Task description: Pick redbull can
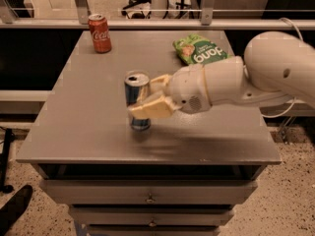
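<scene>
The gripper (143,97) is sitting over the front middle part of the table (83,132), reaching in from the right, and its two cream-coloured fingers are closing on the redbull can (136,91): the near finger (150,109) is crossing the lower front of the can while the far finger (160,82) is pressing in from behind its right side, so the can is being clamped between them. The can is standing upright, its silver top with the dark opening facing up, and whether its base is touching the tabletop or hanging just above it cannot be told. Behind the fingers, the thick white arm (275,73) is stretching away toward the right edge of the view. Near the far edge of the table, a green snack bag (199,50) is lying flat, well apart from the gripper. A red Coca-Cola can (100,32) is standing upright at the far left corner. Below the tabletop, grey drawers (147,198) are facing the camera.
</scene>
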Controlling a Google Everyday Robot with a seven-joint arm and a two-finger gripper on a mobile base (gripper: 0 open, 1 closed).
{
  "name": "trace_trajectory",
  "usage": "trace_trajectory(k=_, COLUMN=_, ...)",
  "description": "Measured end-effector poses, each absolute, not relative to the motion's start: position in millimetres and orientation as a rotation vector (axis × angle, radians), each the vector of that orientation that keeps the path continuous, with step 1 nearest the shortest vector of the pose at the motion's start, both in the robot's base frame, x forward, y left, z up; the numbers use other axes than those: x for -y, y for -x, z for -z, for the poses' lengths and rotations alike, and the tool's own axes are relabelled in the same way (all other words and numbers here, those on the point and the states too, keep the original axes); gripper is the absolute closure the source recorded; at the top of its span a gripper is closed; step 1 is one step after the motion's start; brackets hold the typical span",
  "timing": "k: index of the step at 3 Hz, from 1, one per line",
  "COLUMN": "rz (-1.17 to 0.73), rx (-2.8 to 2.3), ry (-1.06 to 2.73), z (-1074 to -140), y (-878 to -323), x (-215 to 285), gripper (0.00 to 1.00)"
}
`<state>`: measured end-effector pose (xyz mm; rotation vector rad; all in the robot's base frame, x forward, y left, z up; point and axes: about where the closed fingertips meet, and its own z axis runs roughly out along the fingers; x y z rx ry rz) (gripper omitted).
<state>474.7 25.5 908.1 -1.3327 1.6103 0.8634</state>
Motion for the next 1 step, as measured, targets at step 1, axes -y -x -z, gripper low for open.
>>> trace_trajectory(k=1, rz=-0.874, rx=-1.583, ry=1.278, z=-943.4, y=-490.1, x=-11.2, gripper=1.0)
